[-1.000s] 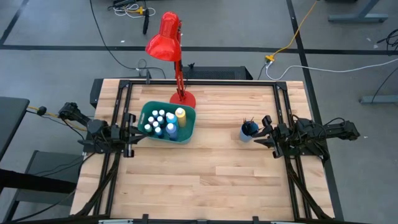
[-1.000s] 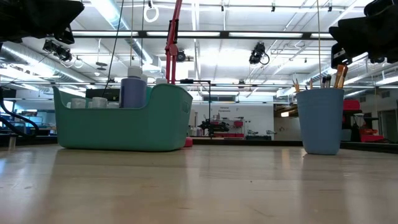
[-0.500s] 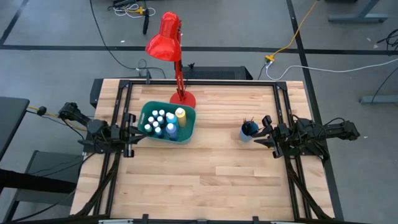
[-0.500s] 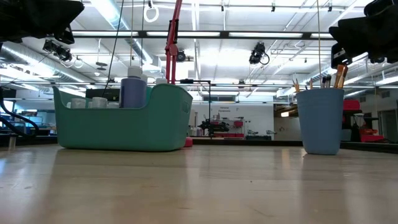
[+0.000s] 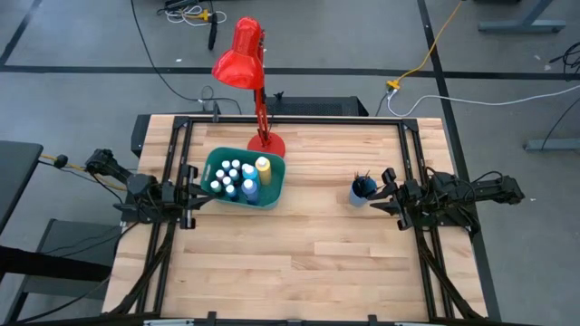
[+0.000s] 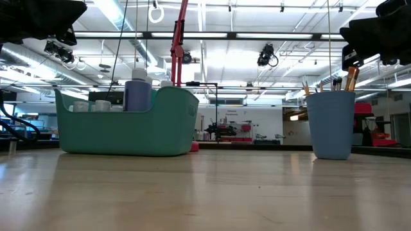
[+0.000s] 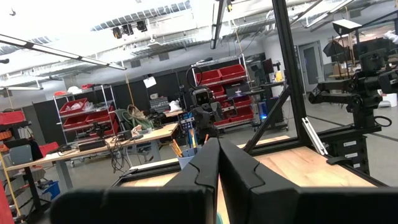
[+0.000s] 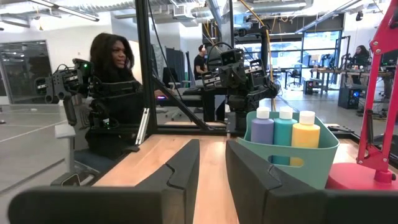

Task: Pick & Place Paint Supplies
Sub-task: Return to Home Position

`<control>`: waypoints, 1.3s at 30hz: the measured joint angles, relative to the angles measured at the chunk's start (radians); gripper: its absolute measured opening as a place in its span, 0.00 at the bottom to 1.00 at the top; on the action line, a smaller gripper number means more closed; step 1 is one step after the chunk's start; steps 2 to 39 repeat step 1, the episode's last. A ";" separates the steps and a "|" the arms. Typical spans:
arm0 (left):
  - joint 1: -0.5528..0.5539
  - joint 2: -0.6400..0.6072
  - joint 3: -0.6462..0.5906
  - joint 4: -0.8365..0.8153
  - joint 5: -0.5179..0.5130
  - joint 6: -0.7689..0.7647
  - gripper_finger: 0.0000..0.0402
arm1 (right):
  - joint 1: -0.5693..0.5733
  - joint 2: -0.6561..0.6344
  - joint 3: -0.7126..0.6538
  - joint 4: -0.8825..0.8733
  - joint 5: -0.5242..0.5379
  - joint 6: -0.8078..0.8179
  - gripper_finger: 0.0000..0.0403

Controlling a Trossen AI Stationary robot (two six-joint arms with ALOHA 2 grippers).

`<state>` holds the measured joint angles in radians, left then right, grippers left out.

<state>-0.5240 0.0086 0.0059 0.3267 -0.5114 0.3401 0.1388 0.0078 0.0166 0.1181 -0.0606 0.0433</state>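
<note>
Small white-capped paint bottles (image 5: 234, 177) and a taller yellow bottle (image 5: 263, 167) stand upright in a teal bin (image 5: 272, 192) at the table's far left. In the right wrist view, purple (image 8: 262, 131), teal (image 8: 284, 132) and yellow (image 8: 305, 135) bottles rise above the bin's rim (image 8: 292, 154). Thin brushes (image 6: 350, 78) stand handle-down in a blue cup (image 6: 331, 125) on the right. My left gripper (image 5: 203, 193) is shut, in the air just left of the bin. My right gripper (image 5: 384, 191) hangs just right of the cup, open by a narrow gap (image 8: 212, 163), nothing between its fingers.
A red desk lamp stands on its base (image 5: 266, 144) just behind the bin, its head (image 5: 240, 54) reaching past the far edge. A black frame (image 5: 290, 119) runs along the table's far and side edges. Bare wood (image 5: 299, 254) fills the near half. A person (image 8: 115, 62) sits left of the table.
</note>
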 joint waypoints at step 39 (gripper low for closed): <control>0.000 0.000 0.000 0.000 0.000 0.000 0.04 | 0.000 0.000 0.000 0.000 0.000 0.000 0.22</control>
